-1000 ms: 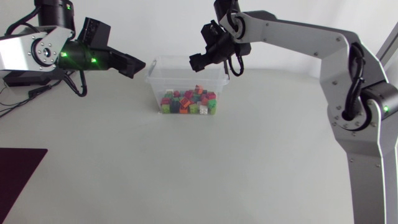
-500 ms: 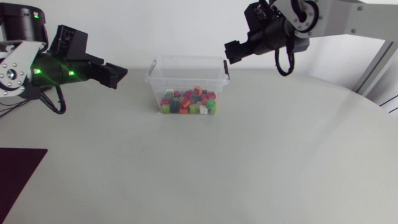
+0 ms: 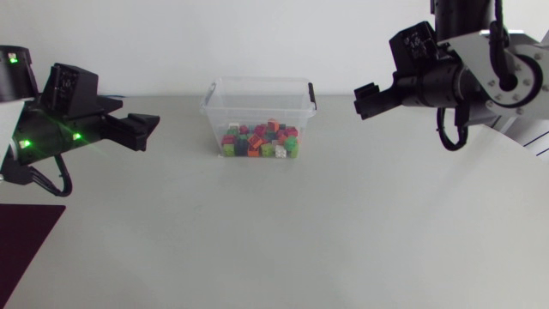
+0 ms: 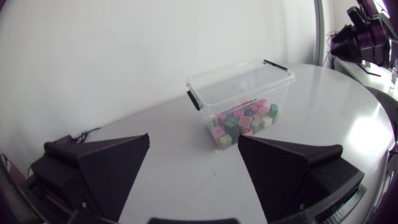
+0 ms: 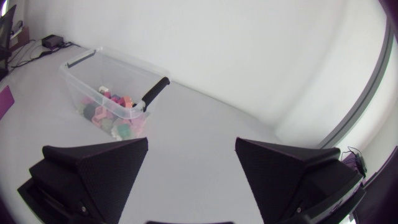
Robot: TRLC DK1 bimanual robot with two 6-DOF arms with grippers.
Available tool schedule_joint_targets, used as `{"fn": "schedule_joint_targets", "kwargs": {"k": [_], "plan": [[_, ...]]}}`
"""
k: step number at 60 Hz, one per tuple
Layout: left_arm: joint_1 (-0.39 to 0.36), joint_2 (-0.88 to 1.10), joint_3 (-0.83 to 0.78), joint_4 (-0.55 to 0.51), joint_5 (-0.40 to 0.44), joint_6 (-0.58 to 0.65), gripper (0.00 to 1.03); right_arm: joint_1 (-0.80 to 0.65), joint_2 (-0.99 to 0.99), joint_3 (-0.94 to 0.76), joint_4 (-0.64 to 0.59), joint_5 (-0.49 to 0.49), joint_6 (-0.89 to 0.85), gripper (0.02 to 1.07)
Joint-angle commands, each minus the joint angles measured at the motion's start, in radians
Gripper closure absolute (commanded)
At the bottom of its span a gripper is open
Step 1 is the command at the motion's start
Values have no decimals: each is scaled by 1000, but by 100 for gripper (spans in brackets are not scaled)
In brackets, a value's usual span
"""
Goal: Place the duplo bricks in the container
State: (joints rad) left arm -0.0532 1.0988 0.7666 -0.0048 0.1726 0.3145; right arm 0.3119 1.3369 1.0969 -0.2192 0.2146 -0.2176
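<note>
A clear plastic container (image 3: pixel 257 96) with black handles stands at the back middle of the table, holding several coloured duplo bricks (image 3: pixel 261 140). My left gripper (image 3: pixel 144 129) hangs to its left, open and empty. My right gripper (image 3: pixel 364 99) hangs to its right, also open and empty. In the left wrist view the container (image 4: pixel 239 84) with the bricks (image 4: pixel 244 120) lies ahead of the open left gripper (image 4: pixel 194 163). In the right wrist view the container (image 5: pixel 106 78) and bricks (image 5: pixel 115 115) lie ahead of the open right gripper (image 5: pixel 191 167), off to one side.
A dark maroon mat (image 3: pixel 21 245) lies at the table's front left corner. The grey table (image 3: pixel 283 232) stretches bare in front of the container.
Both arms have drawn back from the container, the left one to the left and the right one far to the right. The right gripper's jaws have opened slightly wider.
</note>
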Motion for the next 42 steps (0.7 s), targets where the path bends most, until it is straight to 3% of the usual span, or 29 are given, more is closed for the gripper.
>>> {"fn": "schedule_joint_targets", "kwargs": {"k": [1,11,42], "plan": [[9,-53,-53,22,-10,15,4,-7,-54,-74,20,14,-26,6],[16,-148,-105,16,-10,15,4,-36,-177,-183,75,19,-37,6],[92,-445,-302,-47,-12,6,4,-60,-481,-411,92,20,-60,6]]}}
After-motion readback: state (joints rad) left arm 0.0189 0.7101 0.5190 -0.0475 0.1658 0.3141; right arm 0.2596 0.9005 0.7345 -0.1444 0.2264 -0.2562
